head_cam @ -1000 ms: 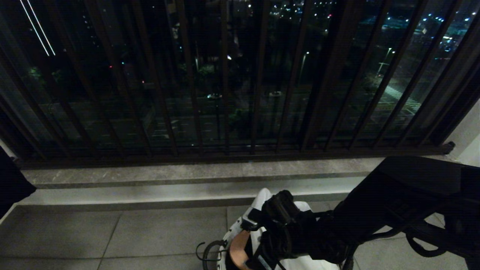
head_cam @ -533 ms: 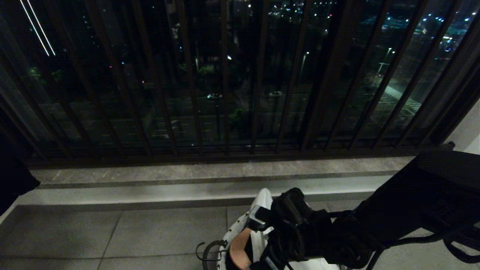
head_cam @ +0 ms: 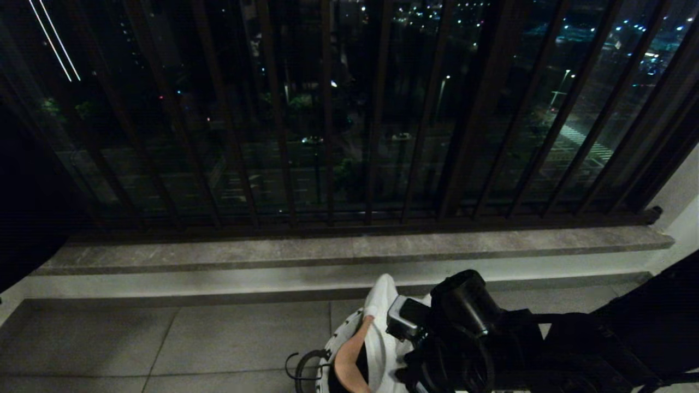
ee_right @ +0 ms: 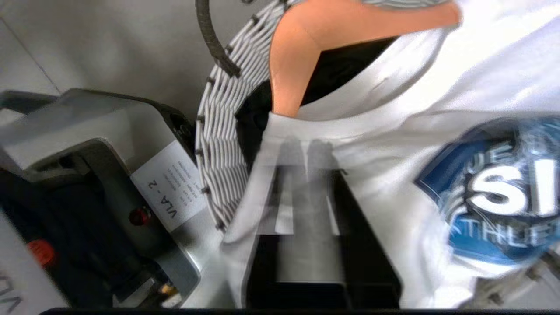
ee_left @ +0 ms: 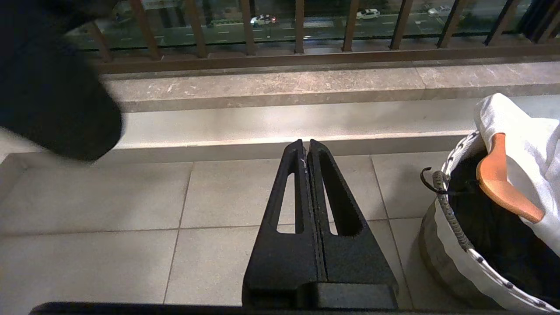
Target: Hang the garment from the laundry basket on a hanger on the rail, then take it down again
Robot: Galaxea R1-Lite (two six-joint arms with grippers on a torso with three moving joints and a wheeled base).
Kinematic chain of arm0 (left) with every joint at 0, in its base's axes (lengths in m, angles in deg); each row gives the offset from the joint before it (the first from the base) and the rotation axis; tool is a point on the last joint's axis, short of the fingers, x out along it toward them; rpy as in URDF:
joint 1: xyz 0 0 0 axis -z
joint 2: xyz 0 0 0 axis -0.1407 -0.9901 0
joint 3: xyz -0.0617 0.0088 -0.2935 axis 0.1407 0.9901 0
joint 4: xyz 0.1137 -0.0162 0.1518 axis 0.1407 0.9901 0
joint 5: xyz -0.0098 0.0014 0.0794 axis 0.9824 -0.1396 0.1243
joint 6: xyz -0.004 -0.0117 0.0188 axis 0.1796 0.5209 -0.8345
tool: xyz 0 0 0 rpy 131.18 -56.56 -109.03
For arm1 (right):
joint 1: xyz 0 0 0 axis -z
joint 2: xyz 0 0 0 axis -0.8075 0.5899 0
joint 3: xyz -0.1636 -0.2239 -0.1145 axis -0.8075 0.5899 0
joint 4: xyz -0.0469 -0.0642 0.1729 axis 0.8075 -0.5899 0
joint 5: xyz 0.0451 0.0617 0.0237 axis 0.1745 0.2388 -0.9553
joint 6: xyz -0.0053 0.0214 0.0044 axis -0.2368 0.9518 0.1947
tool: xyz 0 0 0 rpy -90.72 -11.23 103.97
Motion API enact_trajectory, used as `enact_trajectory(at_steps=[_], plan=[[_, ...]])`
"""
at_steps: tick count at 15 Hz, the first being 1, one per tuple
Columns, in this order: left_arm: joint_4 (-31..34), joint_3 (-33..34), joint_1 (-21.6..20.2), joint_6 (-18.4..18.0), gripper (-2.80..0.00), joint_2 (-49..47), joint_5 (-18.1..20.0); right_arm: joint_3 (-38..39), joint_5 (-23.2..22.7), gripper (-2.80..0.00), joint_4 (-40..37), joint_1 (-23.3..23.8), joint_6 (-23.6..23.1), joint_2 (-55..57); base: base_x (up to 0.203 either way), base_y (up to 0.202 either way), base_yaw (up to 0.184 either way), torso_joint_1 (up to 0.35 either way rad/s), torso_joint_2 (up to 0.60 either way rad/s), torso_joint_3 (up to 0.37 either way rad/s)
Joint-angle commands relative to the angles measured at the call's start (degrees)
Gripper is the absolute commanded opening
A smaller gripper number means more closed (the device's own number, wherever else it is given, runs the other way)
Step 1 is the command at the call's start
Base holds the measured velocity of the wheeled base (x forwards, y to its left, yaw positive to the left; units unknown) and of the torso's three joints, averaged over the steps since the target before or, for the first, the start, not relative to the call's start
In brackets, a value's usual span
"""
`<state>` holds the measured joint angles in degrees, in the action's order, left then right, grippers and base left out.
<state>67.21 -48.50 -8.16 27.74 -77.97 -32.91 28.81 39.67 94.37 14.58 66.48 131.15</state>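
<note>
The laundry basket (head_cam: 332,343) stands on the floor tiles at the lower middle of the head view, with a striped woven rim (ee_right: 218,131). In it lies the white garment (ee_right: 393,100), a T-shirt with a blue logo, draped over the basket's far edge (ee_left: 516,127). An orange wooden hanger (ee_left: 498,179) sits inside its neck opening, its dark hook (head_cam: 297,365) hanging over the rim. My right gripper (ee_right: 306,146) is shut, its blurred tips at the shirt's collar band. I cannot tell whether cloth is pinched. My left gripper (ee_left: 305,146) is shut and empty above the tiles, beside the basket. The rail is out of view.
A stone ledge (head_cam: 349,254) and dark vertical balcony bars (head_cam: 327,136) close off the far side. A large dark shape (head_cam: 27,207) hangs in at the left. My own grey base housing (ee_right: 166,188) stands close against the basket.
My right arm has drawn back to the right, so more of the white garment shows. The dark shape at the left has spread further into view.
</note>
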Motion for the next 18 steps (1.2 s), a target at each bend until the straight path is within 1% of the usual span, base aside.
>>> enact_trajectory(at_steps=[1,3,6,8,9,10,11,12,13,15,18], plan=[[0.0,0.1,0.0,0.0,-2.80,0.0,0.0,1.4,0.2,-2.80,0.1,0.0,0.1,-4.3,0.000,0.000,0.000,0.000,0.00,0.000],[0.0,0.1,0.0,0.0,-2.80,0.0,0.0,3.3,1.9,-2.80,0.0,0.1,1.1,-8.8,0.000,0.000,0.000,0.000,0.00,0.000],[0.0,0.1,0.0,0.0,-2.80,0.0,0.0,5.5,7.4,-2.80,-0.1,1.1,5.6,-14.6,0.000,0.000,0.000,0.000,0.00,0.000],[0.0,0.1,0.0,0.0,-2.80,0.0,0.0,5.9,10.4,-2.80,-2.0,3.8,7.8,-19.4,0.000,0.000,0.000,0.000,0.00,0.000],[0.0,0.1,0.0,0.0,-2.80,0.0,0.0,6.1,13.0,-2.80,-3.1,5.4,8.5,-21.7,0.000,0.000,0.000,0.000,0.00,0.000],[0.0,0.1,0.0,0.0,-2.80,0.0,0.0,6.2,16.3,-2.80,-3.6,7.8,9.4,-23.5,0.000,0.000,0.000,0.000,0.00,0.000],[0.0,0.1,0.0,0.0,-2.80,0.0,0.0,6.4,18.2,-2.80,-3.9,11.0,9.9,-24.6,0.000,0.000,0.000,0.000,0.00,0.000],[0.0,0.1,0.0,0.0,-2.80,0.0,0.0,6.9,19.0,-2.80,-4.0,14.3,10.2,-25.8,0.000,0.000,0.000,0.000,0.00,0.000],[0.0,0.1,0.0,0.0,-2.80,0.0,0.0,7.9,19.4,-2.80,-4.2,16.3,10.4,-28.3,0.000,0.000,0.000,0.000,0.00,0.000],[0.0,0.1,0.0,0.0,-2.80,0.0,0.0,9.7,20.3,-2.80,-5.2,18.4,10.5,-35.2,0.000,0.000,0.000,0.000,0.00,0.000],[0.0,0.1,0.0,0.1,-2.80,0.0,0.0,10.2,23.0,-2.80,-10.7,20.9,11.2,-47.0,0.000,0.000,0.000,0.000,0.00,0.000]])
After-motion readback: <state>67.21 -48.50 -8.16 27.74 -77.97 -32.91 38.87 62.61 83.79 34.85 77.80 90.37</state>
